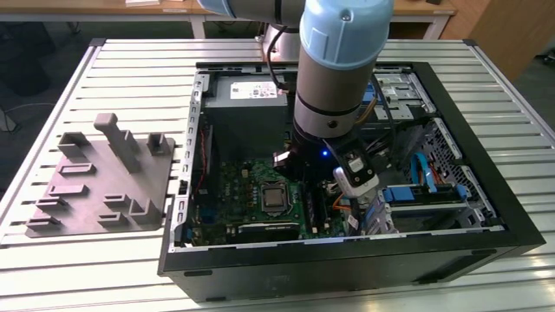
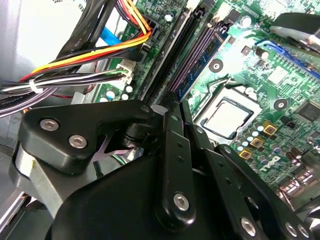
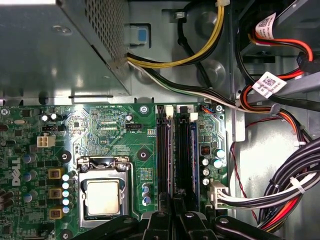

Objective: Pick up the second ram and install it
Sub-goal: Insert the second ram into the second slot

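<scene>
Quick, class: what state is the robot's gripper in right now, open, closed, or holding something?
Gripper: down over the motherboard's memory slots; it is closed; whether it is holding the ram cannot be told.

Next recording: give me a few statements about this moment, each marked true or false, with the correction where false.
1. The arm reaches down into the open computer case. True.
2. The grey fixture plate lies inside the case. False: it lies on the slatted table, outside the case, on the exterior view's left.
3. The claw is at the memory slots beside the processor. True.
4. A cooler covers the processor. False: its metal lid is bare in both wrist views.
</scene>
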{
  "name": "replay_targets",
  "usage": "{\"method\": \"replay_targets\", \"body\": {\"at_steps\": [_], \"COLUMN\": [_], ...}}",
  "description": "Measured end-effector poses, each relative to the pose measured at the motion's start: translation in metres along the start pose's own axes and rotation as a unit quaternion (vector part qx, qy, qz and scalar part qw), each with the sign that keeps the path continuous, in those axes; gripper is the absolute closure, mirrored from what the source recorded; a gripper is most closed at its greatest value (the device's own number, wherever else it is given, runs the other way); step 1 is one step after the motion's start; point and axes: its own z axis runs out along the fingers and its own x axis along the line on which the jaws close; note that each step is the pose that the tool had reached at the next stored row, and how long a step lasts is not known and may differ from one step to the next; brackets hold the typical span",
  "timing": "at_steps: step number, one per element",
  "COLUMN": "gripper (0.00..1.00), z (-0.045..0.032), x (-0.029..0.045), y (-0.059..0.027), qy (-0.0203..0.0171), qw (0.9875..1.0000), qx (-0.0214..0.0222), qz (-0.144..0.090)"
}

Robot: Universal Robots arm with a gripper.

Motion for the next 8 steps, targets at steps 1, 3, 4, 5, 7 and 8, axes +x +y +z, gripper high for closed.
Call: {"method": "replay_targets", "body": {"at_steps": [1,3,4,5,7,8], "gripper": [0.86,0.86,0.86,0.86,0.86,0.86], "z": [0.0000,0.0000,-0.0001,-0.0001,-0.0001,-0.0001], "x": [0.0000,-0.0003,-0.0005,-0.0006,-0.0009,-0.0010], "y": [0.0000,0.0000,0.0000,0.0000,0.0000,0.0000], "qy": [0.0000,0.0001,0.0003,0.0003,0.0005,0.0006], "qw": [1.0000,1.0000,1.0000,1.0000,0.9999,0.9999], "qx": [0.0002,0.0003,0.0003,0.0003,0.0001,0.0001], "qz": [-0.001,-0.005,-0.007,-0.009,-0.013,-0.015]}}
